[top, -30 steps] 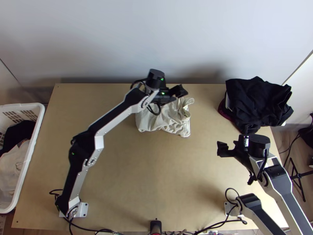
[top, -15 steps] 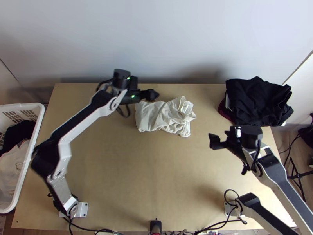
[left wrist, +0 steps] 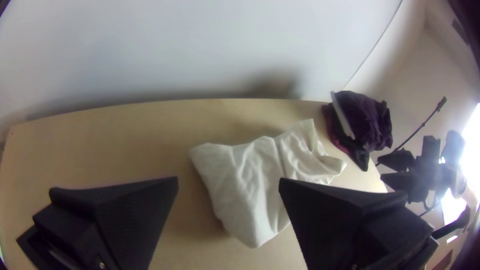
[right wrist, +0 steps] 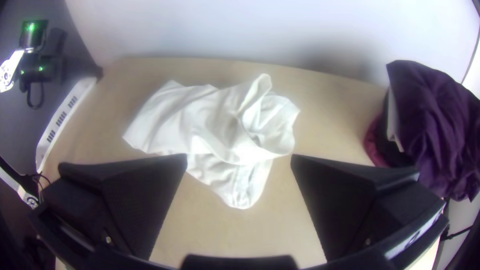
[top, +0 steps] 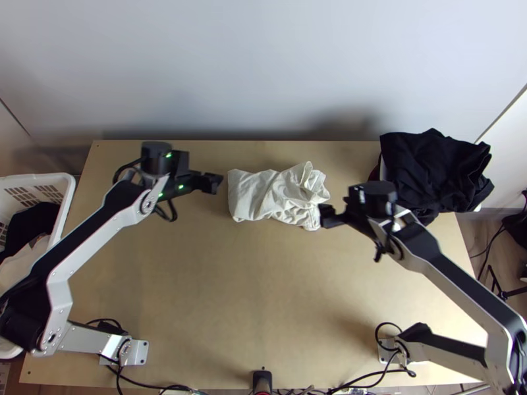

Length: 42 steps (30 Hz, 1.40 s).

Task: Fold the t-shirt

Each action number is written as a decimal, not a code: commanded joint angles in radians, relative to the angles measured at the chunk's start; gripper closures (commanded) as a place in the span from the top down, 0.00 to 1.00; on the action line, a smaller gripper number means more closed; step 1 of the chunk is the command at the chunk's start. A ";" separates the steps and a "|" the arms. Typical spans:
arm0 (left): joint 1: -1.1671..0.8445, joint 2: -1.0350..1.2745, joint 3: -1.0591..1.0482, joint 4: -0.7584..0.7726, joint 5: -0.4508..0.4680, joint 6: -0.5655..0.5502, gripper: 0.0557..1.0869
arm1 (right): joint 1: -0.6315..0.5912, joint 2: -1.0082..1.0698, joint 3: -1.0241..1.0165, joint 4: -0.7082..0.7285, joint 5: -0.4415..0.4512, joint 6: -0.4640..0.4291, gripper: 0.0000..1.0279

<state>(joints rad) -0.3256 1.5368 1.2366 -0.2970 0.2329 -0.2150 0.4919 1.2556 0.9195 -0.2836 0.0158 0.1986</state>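
T-shirt: plain off-white cloth, gathered into a compact, uneven bundle of overlapping layers. It lies on the table, nearer the far edge than the near edge and roughly midway between the side edges, clear of all corners. The part towards the table's left edge is flatter, though creased; its end is fairly straight. The part towards the right edge is bunched, with a raised, open loop and a flap pointing towards the near edge.
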 commanded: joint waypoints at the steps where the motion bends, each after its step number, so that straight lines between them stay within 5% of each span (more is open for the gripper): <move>1: 0.056 -0.090 -0.150 0.006 -0.061 0.068 0.95 | 0.096 0.189 0.108 0.058 0.015 0.015 0.94; 9: 0.086 -0.142 -0.221 0.012 -0.101 0.077 0.95 | 0.162 0.421 0.325 0.061 0.027 0.012 0.93; 11: 0.094 -0.155 -0.235 0.012 -0.109 0.075 0.95 | 0.163 0.478 0.389 0.061 0.029 0.007 0.82; 16: 0.117 -0.191 -0.284 0.021 -0.115 0.075 0.95 | 0.158 0.607 0.504 0.060 0.029 -0.021 0.46; 18: 0.135 -0.207 -0.301 0.021 -0.115 0.077 0.95 | 0.162 0.648 0.521 0.061 0.029 -0.048 0.02; 29: 0.234 -0.267 -0.373 0.021 -0.115 0.097 0.95 | 0.135 0.746 0.479 0.064 0.030 -0.099 0.03; 42: 0.257 -0.287 -0.402 0.027 -0.113 0.105 0.95 | -0.039 0.781 0.417 0.104 0.056 -0.146 0.03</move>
<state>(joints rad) -0.0818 1.2655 0.8558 -0.2733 0.1188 -0.1177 0.5316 2.0369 1.3674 -0.1806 0.0631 0.0731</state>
